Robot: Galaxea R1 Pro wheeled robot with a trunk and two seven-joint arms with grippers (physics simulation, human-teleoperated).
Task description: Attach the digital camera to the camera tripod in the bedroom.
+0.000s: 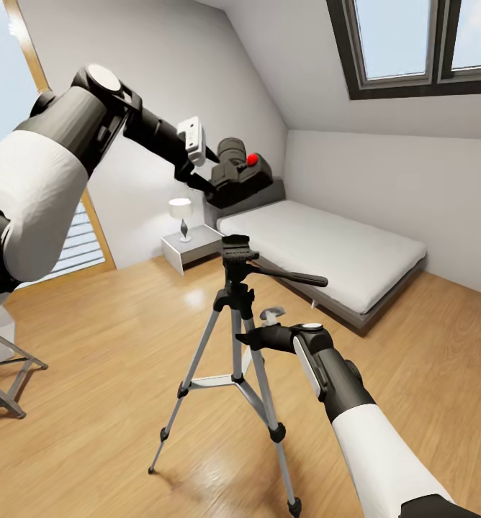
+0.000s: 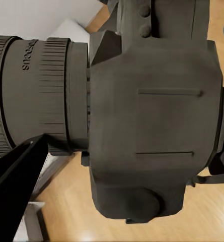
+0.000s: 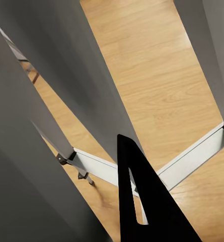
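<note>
In a bedroom, the camera is being held in the closed left gripper, up high, above and slightly behind the tripod. The tripod's head is lying straight below the camera. The right gripper is being kept at the tripod's legs; its grip cannot be made out.

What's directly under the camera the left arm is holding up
Below the digital camera in the left gripper stands the camera tripod, its black pan head bare, with a gap between them. The camera's underside is hidden in the head view.
</note>
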